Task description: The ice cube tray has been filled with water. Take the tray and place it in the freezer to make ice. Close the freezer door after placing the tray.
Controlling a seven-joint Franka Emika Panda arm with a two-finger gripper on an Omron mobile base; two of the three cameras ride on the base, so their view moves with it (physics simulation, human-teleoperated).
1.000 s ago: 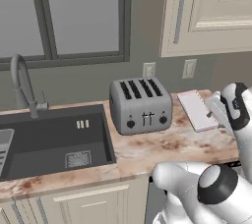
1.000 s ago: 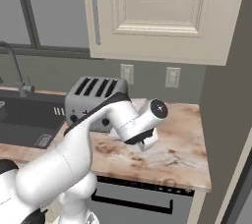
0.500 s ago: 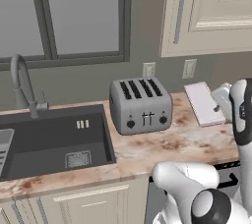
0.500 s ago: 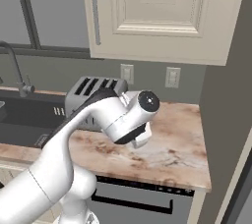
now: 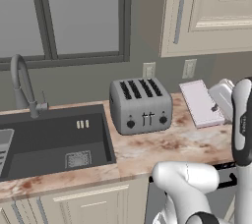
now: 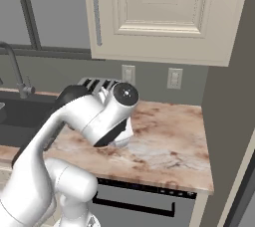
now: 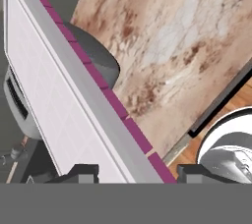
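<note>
Room: kitchen corner with a marbled pink-brown counter (image 5: 162,149) under cream wall cabinets. A dark sink (image 5: 54,142) is set into the counter's left part, and a grey four-slot toaster (image 5: 141,106) stands near its middle, close to the back wall.
Tray, place: the ice cube tray (image 5: 201,102) is over the right end of the counter, just right of the toaster. It looks tipped up off the stone rather than lying flat on it.
Tray, axis: from the left base camera its long side runs from the counter's front edge toward the back wall. From the hand camera it stretches straight away from the hand toward the toaster, pale grid face up and dark pink edge along the side.
Hand: the gripper (image 7: 135,171) is at the tray's near end. Its two dark tips stand either side of the slab with the pink edge running down between them. I take it as clamped on the tray, though where the pads actually bear is hidden at the bottom of that view.
Arm: it reaches along the counter's right part, with the wrist beside the tray's right edge.
Freezer: a tall dark grey side panel (image 6: 230,101) closes off the counter's right end, and that is probably the freezer. I cannot make out its doors from here.
Key relation: the goal lies to the right of the hand, while the tray's length points left, back toward the toaster.
Next move, my guess: carry the tray rightward and keep it level so the water stays in, since the trailing end could clip the toaster.
</note>
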